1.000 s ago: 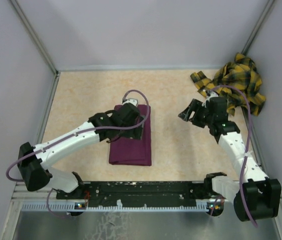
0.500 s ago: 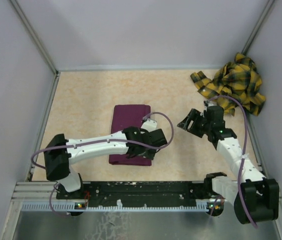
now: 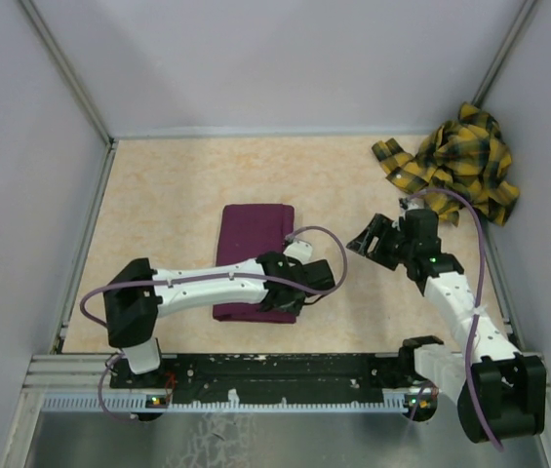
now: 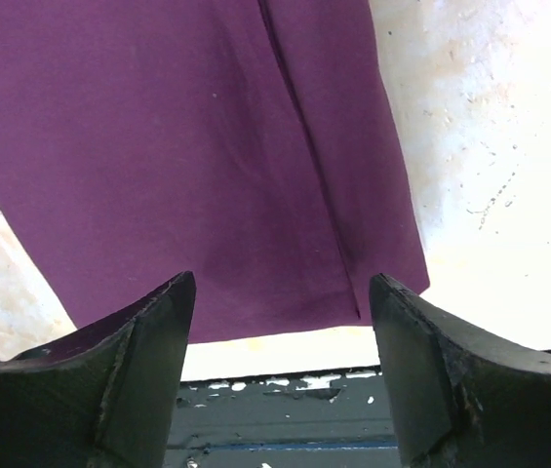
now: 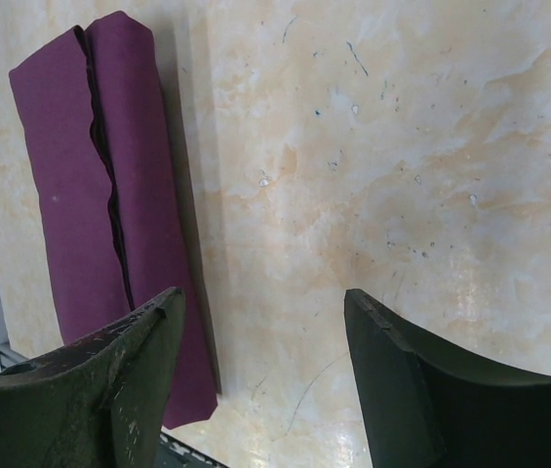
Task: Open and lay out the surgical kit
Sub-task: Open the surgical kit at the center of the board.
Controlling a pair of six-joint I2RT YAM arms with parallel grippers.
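Left wrist view: the left gripper (image 4: 281, 285) hangs with its jaws set wide and empty over the near end of the surgical kit (image 4: 187, 146). The kit lies folded shut on the table, just beyond the black rail (image 4: 285, 429). A flap edge (image 4: 303, 136) runs lengthwise up the kit, right of its middle. To open it well, one finger should probably slip under that loose edge at the kit's near end, pinch cloth only, then peel outward and low so whatever is wrapped inside stays put. The right gripper (image 5: 260, 297), also wide and empty, hovers well right of the kit and could steady its far end. A plaid cloth (image 3: 460, 161) lies far beyond the kit, to its right.
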